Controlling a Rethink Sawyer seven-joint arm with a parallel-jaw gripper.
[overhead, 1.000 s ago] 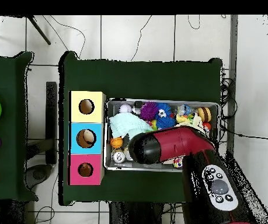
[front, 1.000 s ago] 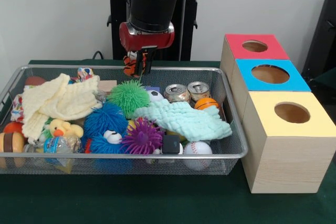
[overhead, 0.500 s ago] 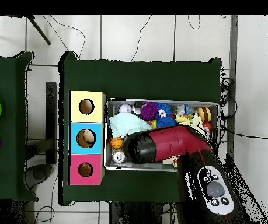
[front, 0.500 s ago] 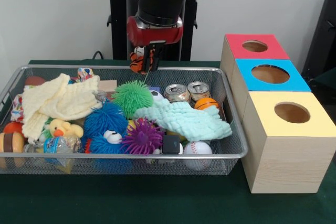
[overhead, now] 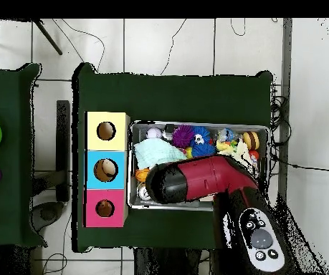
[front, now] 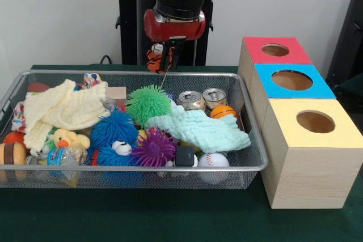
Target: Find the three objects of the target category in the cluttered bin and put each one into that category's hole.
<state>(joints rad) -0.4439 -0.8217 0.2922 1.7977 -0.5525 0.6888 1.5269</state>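
Rising and drifting toward three o'clock, gripper (front: 166,59) carries the tiger toy (front: 156,56).
Pincer clamped on it above the bin (front: 249,140); no legible writing.

Gripper (front: 168,60) has risen over the last second, carrying the small orange striped toy (front: 156,56) higher above the wire bin (front: 249,140). Also shifted sideways toward the coloured boxes (front: 292,80); front view shows it further right than before. Overhead view: arm (overhead: 196,180) head moved nearer the box end of the bin.
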